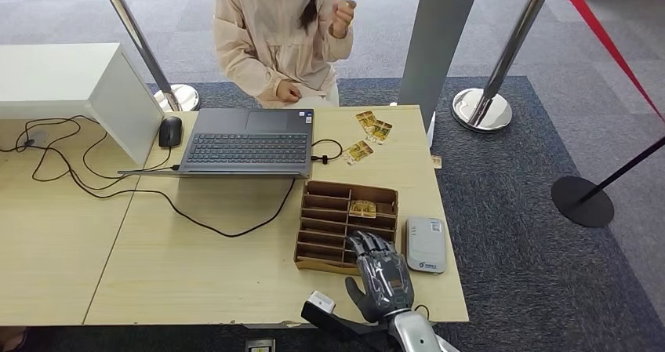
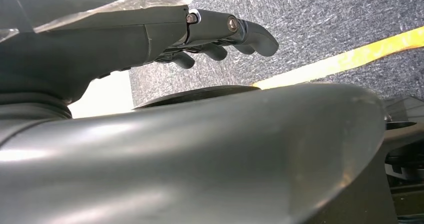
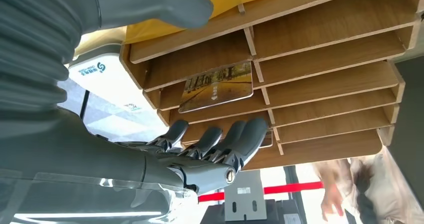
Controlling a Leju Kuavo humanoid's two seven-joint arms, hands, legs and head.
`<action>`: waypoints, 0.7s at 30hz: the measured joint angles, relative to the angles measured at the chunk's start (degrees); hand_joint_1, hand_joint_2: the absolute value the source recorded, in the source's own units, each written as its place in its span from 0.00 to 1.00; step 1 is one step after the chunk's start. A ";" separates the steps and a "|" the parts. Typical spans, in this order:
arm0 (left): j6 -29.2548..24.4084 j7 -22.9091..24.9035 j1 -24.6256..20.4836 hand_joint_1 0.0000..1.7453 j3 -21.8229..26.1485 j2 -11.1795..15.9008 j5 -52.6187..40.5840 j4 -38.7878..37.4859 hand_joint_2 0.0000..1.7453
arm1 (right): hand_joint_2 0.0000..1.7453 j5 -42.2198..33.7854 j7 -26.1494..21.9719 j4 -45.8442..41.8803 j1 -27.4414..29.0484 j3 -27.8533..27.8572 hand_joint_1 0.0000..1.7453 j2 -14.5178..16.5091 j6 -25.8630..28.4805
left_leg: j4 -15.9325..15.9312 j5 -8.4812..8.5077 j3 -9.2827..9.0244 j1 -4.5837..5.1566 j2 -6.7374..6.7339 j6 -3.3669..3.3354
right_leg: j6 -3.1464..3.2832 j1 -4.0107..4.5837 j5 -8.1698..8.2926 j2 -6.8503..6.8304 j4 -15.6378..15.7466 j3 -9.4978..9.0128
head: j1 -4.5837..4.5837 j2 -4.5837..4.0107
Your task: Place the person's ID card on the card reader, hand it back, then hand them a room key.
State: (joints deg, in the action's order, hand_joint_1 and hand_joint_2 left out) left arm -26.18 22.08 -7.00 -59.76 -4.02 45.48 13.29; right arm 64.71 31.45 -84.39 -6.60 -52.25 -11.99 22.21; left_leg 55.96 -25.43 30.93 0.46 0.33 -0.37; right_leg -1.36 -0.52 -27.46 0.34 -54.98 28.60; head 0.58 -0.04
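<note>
Step, my read: fetching room key. Right robot hand (image 1: 382, 277) empty, fingers spread over near slots of brown wooden slotted card rack (image 1: 321, 220); I aim for yellow printed card (image 1: 362, 208) lying in slot beyond fingertips, slide rather than pinch. Left robot hand (image 2: 220, 34) hangs by floor, fingers nearly straight, holding nothing. White card reader (image 1: 425, 244) just beside rack. More yellow cards (image 1: 367, 136) near open grey laptop (image 1: 245, 140) on pale wood surface (image 1: 196, 273). Person in beige top (image 1: 274, 30) waits opposite; chrome stanchion (image 1: 482, 109), grey carpet.
</note>
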 joint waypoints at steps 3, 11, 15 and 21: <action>0.00 0.01 0.02 0.00 0.00 0.02 -0.01 0.00 0.00 | 1.00 0.26 -0.01 -0.03 -0.22 0.03 0.47 -0.10 -0.09 | 0.00 0.00 0.00 0.00 0.00 0.00 | 0.00 0.00 0.00 0.00 0.00 0.00 | 0.00 0.00; 0.14 -0.16 0.06 0.00 0.00 0.04 -0.07 0.00 0.00 | 1.00 0.80 -0.34 -0.63 -0.61 0.16 0.53 -0.27 -0.27 | 0.00 0.00 0.00 0.00 0.00 0.00 | 0.00 0.00 0.00 0.00 0.00 0.00 | 0.00 0.00; 0.21 -0.65 0.05 0.00 0.00 0.04 -0.07 0.00 0.00 | 1.00 1.24 -0.50 -0.94 -0.77 0.19 0.47 -0.28 -0.28 | 0.00 0.00 0.00 0.00 0.00 0.00 | 0.00 0.00 0.00 0.00 0.00 0.00 | 0.01 0.00; 0.36 -0.81 -0.09 0.00 0.00 0.04 -0.17 0.00 0.00 | 1.00 1.67 -0.83 -0.96 -0.82 0.19 0.39 -0.27 0.03 | 0.00 0.00 0.00 0.00 0.00 0.00 | 0.00 0.00 0.00 0.00 0.00 0.00 | 0.01 0.00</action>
State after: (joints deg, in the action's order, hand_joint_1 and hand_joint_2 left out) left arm -25.82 21.26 -7.09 -59.76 -3.98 45.31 13.29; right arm 66.38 30.62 -85.35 -7.43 -52.06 -12.26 22.24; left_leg 55.96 -25.43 30.93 0.46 0.33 -0.37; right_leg -1.36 -0.52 -27.46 0.34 -54.98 28.60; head 0.58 -0.04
